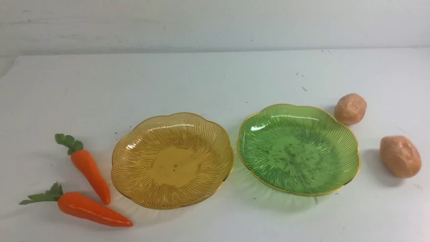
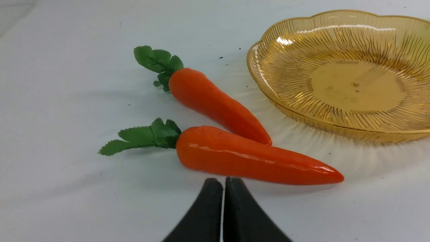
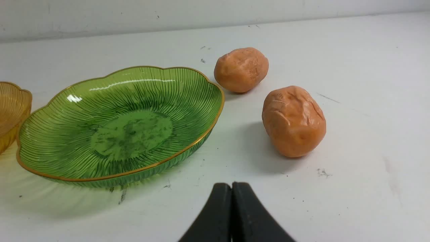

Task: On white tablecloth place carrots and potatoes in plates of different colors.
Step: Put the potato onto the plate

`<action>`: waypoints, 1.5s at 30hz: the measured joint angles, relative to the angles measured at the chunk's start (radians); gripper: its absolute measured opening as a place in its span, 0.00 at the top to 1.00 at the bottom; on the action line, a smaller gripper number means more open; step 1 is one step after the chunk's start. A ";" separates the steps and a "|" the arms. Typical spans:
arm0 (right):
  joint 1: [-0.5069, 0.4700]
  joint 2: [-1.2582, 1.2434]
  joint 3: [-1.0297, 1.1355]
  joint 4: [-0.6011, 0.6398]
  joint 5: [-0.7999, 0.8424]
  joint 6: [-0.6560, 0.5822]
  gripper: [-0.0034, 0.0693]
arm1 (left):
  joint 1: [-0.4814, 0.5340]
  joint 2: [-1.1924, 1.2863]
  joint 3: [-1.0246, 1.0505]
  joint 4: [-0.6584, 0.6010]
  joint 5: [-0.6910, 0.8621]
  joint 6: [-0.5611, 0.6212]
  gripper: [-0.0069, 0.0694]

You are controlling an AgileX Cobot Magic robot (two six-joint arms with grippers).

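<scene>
On the white tablecloth two orange carrots lie left of the amber plate: a far one and a near one. The green plate stands empty to its right. A rounder potato and an oval potato lie right of it. Neither gripper shows in the front view. My left gripper is shut and empty, just short of the near carrot; the far carrot and amber plate lie beyond. My right gripper is shut and empty, short of the oval potato, round potato and green plate.
A pale wall rises behind the table's far edge. The two plates almost touch at the middle. The cloth's left corner falls away at the far left. Small dark specks dot the cloth.
</scene>
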 joint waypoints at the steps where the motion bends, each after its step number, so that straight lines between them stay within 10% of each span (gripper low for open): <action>1: 0.000 0.000 0.000 0.000 0.000 0.000 0.97 | 0.000 0.000 0.000 0.000 0.000 0.000 0.91; 34: 0.000 0.000 0.001 0.007 -0.005 0.000 0.97 | 0.000 0.000 0.000 0.000 0.000 0.000 0.91; 45: 0.000 0.000 0.003 0.627 -0.101 0.244 0.97 | 0.000 0.000 0.000 0.000 0.000 0.000 0.91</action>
